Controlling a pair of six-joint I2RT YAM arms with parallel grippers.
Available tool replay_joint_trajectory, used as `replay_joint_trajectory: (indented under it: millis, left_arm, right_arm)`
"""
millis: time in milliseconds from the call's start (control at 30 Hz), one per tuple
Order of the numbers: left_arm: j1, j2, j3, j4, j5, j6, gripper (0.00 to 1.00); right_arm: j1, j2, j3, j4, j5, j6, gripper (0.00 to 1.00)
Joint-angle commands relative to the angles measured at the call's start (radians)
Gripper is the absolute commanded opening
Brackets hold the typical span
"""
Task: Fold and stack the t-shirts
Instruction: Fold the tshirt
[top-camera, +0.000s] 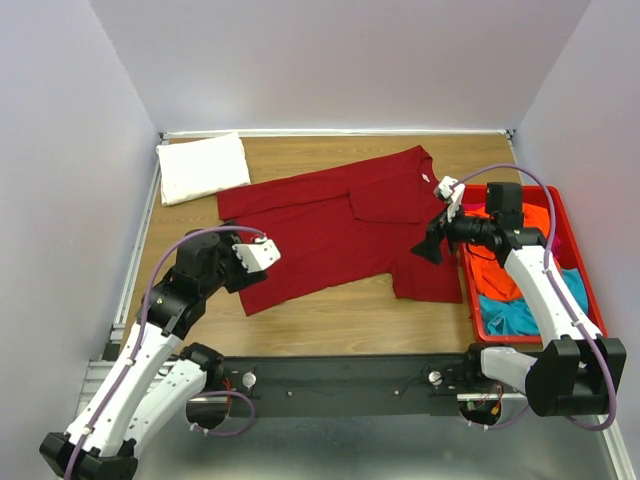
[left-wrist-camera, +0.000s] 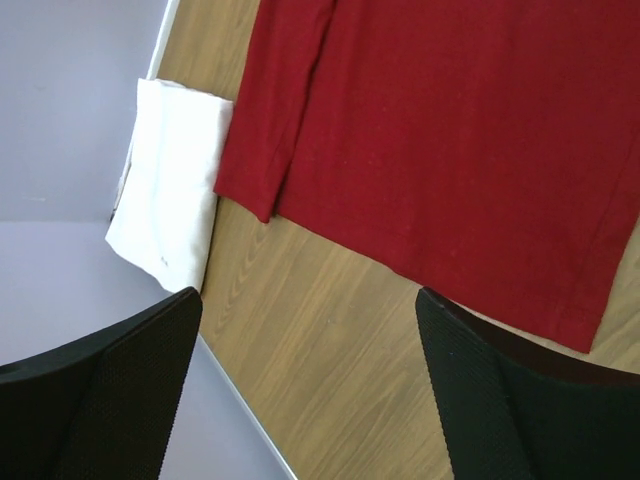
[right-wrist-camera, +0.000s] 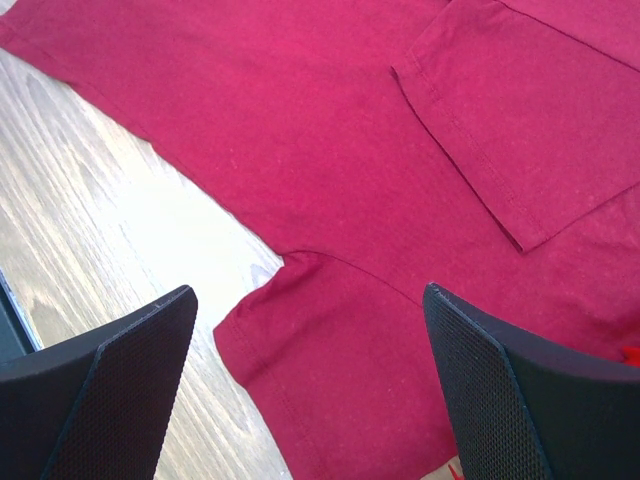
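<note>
A dark red t-shirt (top-camera: 335, 235) lies spread on the wooden table, its far sleeve (top-camera: 390, 195) folded onto the body. A folded white t-shirt (top-camera: 203, 167) lies at the back left corner. My left gripper (top-camera: 238, 268) is open and empty above the dark red shirt's left hem; the left wrist view shows bare wood between its fingers (left-wrist-camera: 120, 390), with the dark red shirt (left-wrist-camera: 470, 130) and the white shirt (left-wrist-camera: 175, 180) beyond. My right gripper (top-camera: 430, 247) is open and empty above the shirt's near sleeve (right-wrist-camera: 330, 400); the folded sleeve (right-wrist-camera: 530, 110) lies beyond.
A red plastic bin (top-camera: 577, 258) stands at the table's right edge, under my right arm. It holds an orange shirt (top-camera: 498, 278) and a teal shirt (top-camera: 510, 315). A bit of magenta cloth shows too. Grey walls close in the left, back and right sides.
</note>
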Motion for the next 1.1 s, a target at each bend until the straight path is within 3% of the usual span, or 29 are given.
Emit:
replay_joint_trajectory:
  millis: [0,233,400,633,767,1067]
  left_arm:
    - [-0.023,-0.019,-0.013,-0.019,0.027,0.029,0.97]
    - [-0.101,-0.001,-0.012,-0.03,0.127,0.013,0.92]
    - [-0.192,0.036,-0.03,-0.079,0.075,0.012,0.86]
    - [-0.307,0.074,-0.081,-0.122,0.041,0.044,0.87]
    - [-0.371,0.108,-0.101,-0.179,-0.063,0.079,0.88]
    - [-0.387,0.166,-0.191,-0.171,-0.106,0.156,0.94]
  right_arm:
    - [-0.006,-0.001,-0.004,0.009,0.006,-0.002,1.0]
    - [-0.035,-0.006,-0.004,0.007,0.007,0.001,1.0]
    - [-0.042,-0.012,-0.004,0.009,0.007,-0.001,1.0]
    - [-0.043,-0.004,-0.004,0.012,0.013,-0.001,1.0]
    - [-0.045,0.013,-0.001,0.009,0.013,0.005,1.0]
    - [-0.046,0.017,0.003,0.009,0.018,0.013,1.0]
